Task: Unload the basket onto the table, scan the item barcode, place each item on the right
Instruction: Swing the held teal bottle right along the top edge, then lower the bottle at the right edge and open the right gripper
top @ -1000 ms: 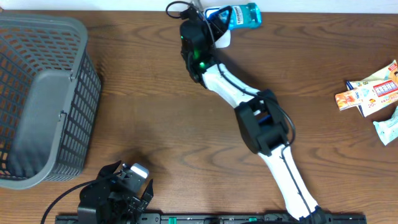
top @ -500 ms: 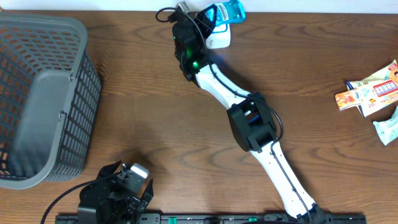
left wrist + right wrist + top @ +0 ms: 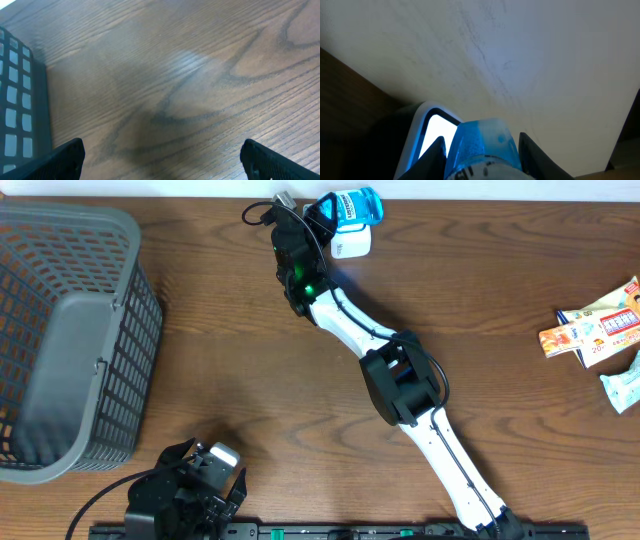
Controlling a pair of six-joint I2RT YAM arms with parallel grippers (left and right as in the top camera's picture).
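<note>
At the table's far edge my right gripper (image 3: 328, 216) is shut on a blue bottle with a white label (image 3: 352, 204). The bottle hangs just above and behind a white scanner (image 3: 354, 243). In the right wrist view the bottle (image 3: 481, 142) fills the gap between my dark fingers (image 3: 436, 161), and the scanner's lit window (image 3: 431, 134) glows just left of it. No barcode can be made out. My left gripper (image 3: 212, 472) rests at the near left edge, open, with only bare wood between its fingertips (image 3: 67, 159).
A grey mesh basket (image 3: 70, 330) stands at the left side; its wall (image 3: 20, 115) shows at the left of the left wrist view. Several snack packets (image 3: 600, 330) lie at the right edge. A white wall runs behind the table.
My right arm has carried the blue bottle leftward along the back edge, bringing it over the scanner. The left arm has not moved.
</note>
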